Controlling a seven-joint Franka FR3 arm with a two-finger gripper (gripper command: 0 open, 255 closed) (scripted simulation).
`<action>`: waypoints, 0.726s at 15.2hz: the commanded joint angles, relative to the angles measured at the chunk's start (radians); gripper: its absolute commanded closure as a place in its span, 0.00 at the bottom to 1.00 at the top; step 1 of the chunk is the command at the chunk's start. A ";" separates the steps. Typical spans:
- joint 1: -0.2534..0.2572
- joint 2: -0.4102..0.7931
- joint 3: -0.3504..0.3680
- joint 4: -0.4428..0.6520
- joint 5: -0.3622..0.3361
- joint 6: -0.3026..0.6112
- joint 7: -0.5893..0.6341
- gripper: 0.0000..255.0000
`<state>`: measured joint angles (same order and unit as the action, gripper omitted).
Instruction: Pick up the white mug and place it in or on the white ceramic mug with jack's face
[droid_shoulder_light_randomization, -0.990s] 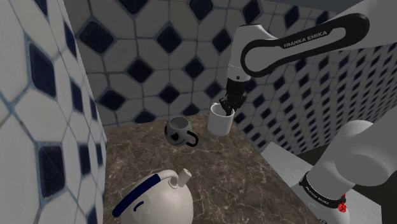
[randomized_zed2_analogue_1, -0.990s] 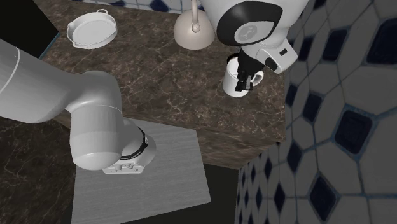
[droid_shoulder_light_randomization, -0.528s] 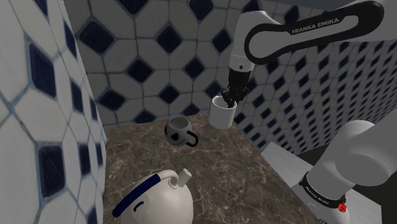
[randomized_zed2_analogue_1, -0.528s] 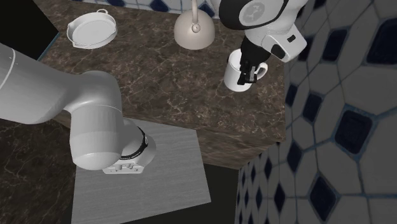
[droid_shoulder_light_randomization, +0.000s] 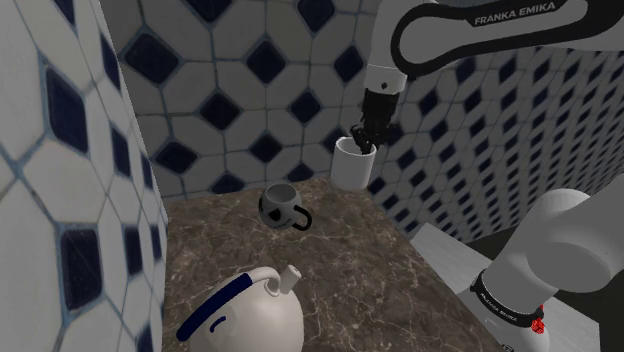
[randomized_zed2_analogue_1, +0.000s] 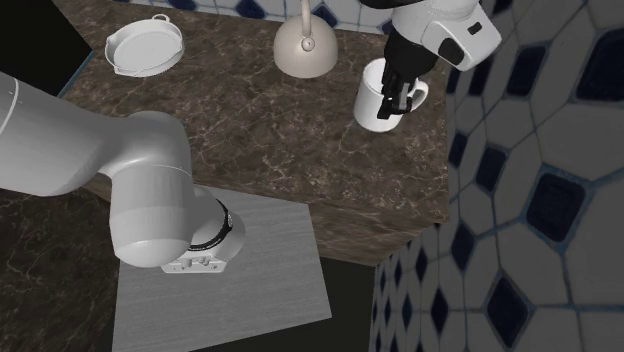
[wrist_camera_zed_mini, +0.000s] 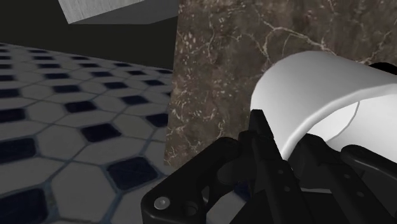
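A plain white mug (droid_shoulder_light_randomization: 349, 168) hangs in the air above the back of the dark marble counter (droid_shoulder_light_randomization: 330, 270), and my gripper (droid_shoulder_light_randomization: 362, 142) is shut on its rim from above. In the second exterior view the white mug (randomized_zed2_analogue_1: 374, 101) hangs under the gripper (randomized_zed2_analogue_1: 395, 96) with its handle pointing towards the tiled wall. From the wrist, one finger (wrist_camera_zed_mini: 261, 135) presses the outside of the white mug's wall (wrist_camera_zed_mini: 315, 98). The face mug (droid_shoulder_light_randomization: 281, 206), pale grey with dark markings and a black handle, stands on the counter, lower than the held mug and towards the shoulder view's left.
A big white round kettle (droid_shoulder_light_randomization: 243, 312) with a blue stripe sits at the counter's near end. Blue-and-white tiled walls (droid_shoulder_light_randomization: 250, 90) close in the back and left. A white dish (randomized_zed2_analogue_1: 145, 44) lies at the far corner. The grey stand (randomized_zed2_analogue_1: 220, 270) adjoins the counter.
The gripper has risen with the white mug, lifting it off the counter and carrying it higher and slightly towards the back wall. The face mug and kettle have stayed put.
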<state>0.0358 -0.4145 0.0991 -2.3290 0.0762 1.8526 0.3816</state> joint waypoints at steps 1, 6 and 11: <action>-0.002 -0.005 -0.003 0.021 -0.002 -0.027 -0.002 1.00; 0.004 0.018 0.009 0.093 0.001 -0.074 0.018 1.00; 0.033 0.165 0.074 0.255 0.008 -0.085 0.114 1.00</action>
<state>0.0633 -0.2772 0.1619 -2.1010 0.0840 1.7667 0.4781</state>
